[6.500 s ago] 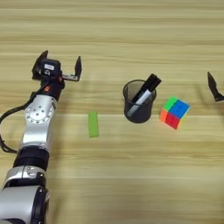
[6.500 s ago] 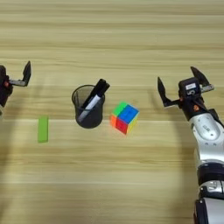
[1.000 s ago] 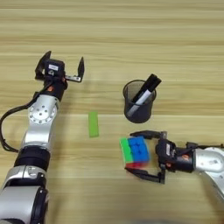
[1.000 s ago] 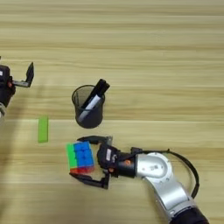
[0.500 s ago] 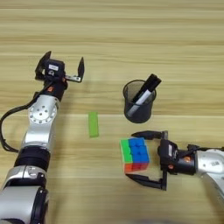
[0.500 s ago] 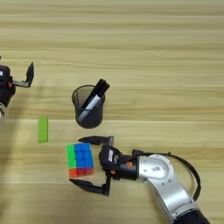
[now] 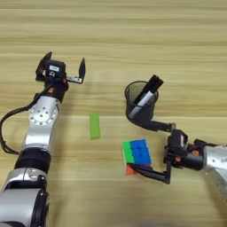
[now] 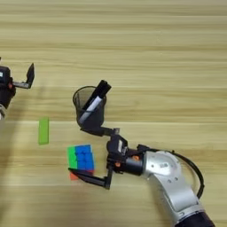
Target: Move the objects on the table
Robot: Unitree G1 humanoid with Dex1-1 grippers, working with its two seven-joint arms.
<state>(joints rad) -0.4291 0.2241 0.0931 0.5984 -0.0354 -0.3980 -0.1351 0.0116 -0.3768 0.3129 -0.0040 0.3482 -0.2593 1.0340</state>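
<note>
The multicoloured puzzle cube (image 7: pixel 136 153) lies on the table (image 7: pixel 113 40), just in front of the black mesh pen cup (image 7: pixel 142 105), which holds black-and-silver markers. My right gripper (image 7: pixel 139 146) reaches in from the right and is open wide. One finger runs behind the cube by the cup's base; the other runs along the cube's near side, and neither presses on the cube. The green block (image 7: pixel 94 126) lies flat to the left of the cube. My left gripper (image 7: pixel 62 67) is open and parked at the far left, holding nothing.
My right forearm (image 8: pixel 170 177) crosses the near right corner of the table. My left arm (image 7: pixel 40 119) lies along the left side, with a black cable looping beside it.
The cube went from right of the cup to in front of it. Over the last second the right gripper's fingers have moved towards the cup. The left arm has not moved.
</note>
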